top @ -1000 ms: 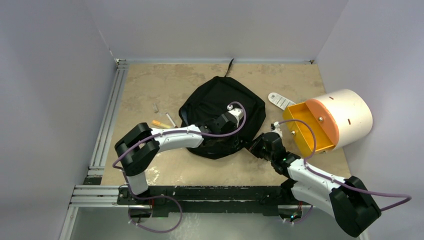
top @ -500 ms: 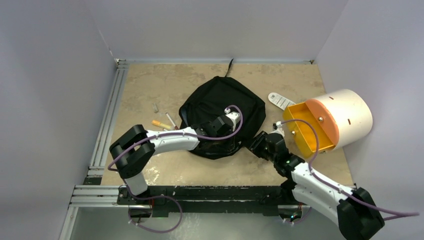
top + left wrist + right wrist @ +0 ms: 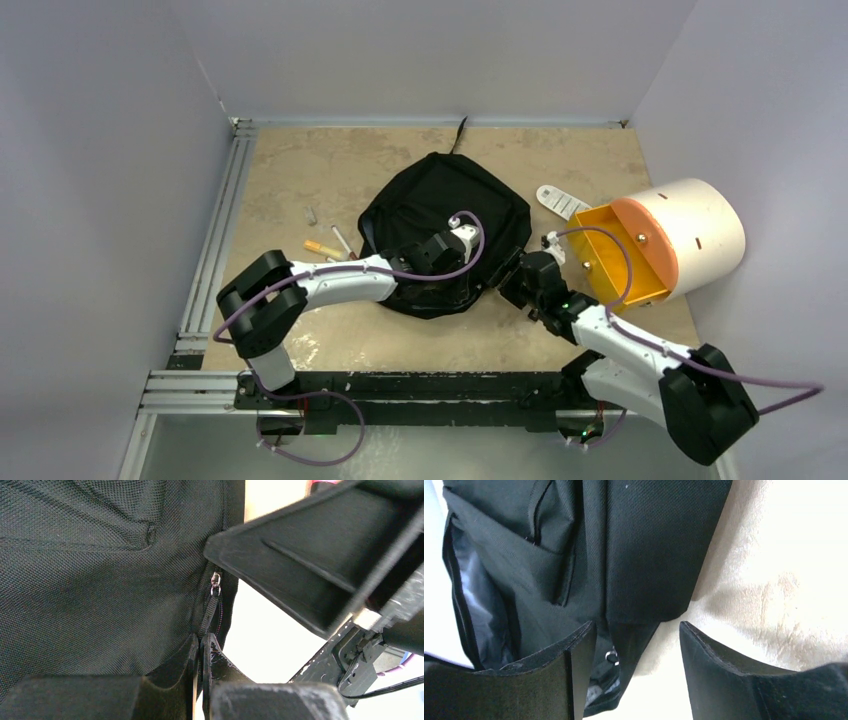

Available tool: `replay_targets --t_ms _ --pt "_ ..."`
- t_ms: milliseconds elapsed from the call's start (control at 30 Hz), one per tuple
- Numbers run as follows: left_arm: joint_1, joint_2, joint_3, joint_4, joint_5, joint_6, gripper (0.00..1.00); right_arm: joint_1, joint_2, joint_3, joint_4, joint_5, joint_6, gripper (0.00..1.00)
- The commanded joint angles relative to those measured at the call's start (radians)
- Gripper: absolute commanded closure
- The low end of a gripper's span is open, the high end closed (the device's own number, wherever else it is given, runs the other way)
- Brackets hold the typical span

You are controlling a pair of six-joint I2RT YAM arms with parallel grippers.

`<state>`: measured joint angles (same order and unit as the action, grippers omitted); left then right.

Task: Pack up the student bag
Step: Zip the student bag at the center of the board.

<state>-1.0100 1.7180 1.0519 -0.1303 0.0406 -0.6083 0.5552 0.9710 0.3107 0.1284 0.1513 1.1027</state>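
Note:
The student bag (image 3: 445, 215) lies in the middle of the table, black and rounded. My left gripper (image 3: 470, 275) reaches over its near right edge. In the left wrist view it (image 3: 201, 639) is shut on the black zipper pull cord (image 3: 209, 615), which hangs from a metal slider (image 3: 216, 582). My right gripper (image 3: 512, 272) sits at the bag's right edge, close to the left one. In the right wrist view it (image 3: 636, 625) is open, with a corner of the bag (image 3: 644, 555) and a small metal zipper ring (image 3: 611, 656) between its fingers. Grey lining (image 3: 474, 595) shows at the left.
A cream-and-orange cylinder (image 3: 660, 240) lies on its side at the right, its orange mouth facing the bag. A white flat strip (image 3: 562, 202) lies to its left. Pens (image 3: 325, 245) and a small grey piece (image 3: 312, 215) lie left of the bag. An aluminium rail (image 3: 215, 250) runs along the left.
My right gripper has opened from shut and moved up and left to the bag's edge. The left arm shifted slightly left and keeps its grip.

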Motion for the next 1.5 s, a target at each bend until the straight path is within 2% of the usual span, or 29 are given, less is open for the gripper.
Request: replay_targets --t_ms 0,200,367,433,933,1133,1467 --pt "0.003 -0.059 0.0 -0.004 0.019 0.011 1.0 -0.001 0.092 0.09 0.043 0.052 -0.011 0.41" --pt "0.002 -0.068 0.005 -0.029 0.056 0.032 1.0 -0.002 0.116 0.106 0.071 0.098 -0.022 0.71" --pt "0.002 -0.117 -0.032 -0.06 0.063 0.039 1.0 -0.012 0.121 0.135 0.051 0.158 -0.059 0.89" --pt "0.002 -0.136 -0.041 -0.089 0.049 0.043 1.0 -0.017 0.128 0.149 0.033 0.181 -0.072 0.93" --pt "0.003 -0.355 -0.144 -0.317 -0.038 -0.008 1.0 -0.054 0.121 0.169 0.02 0.205 -0.127 0.95" --pt "0.009 -0.454 -0.152 -0.476 -0.2 -0.08 1.0 -0.063 0.121 0.165 0.023 0.202 -0.133 0.96" --pt "0.158 -0.539 -0.138 -0.672 -0.339 -0.197 1.0 -0.073 0.118 0.156 0.028 0.198 -0.138 0.96"
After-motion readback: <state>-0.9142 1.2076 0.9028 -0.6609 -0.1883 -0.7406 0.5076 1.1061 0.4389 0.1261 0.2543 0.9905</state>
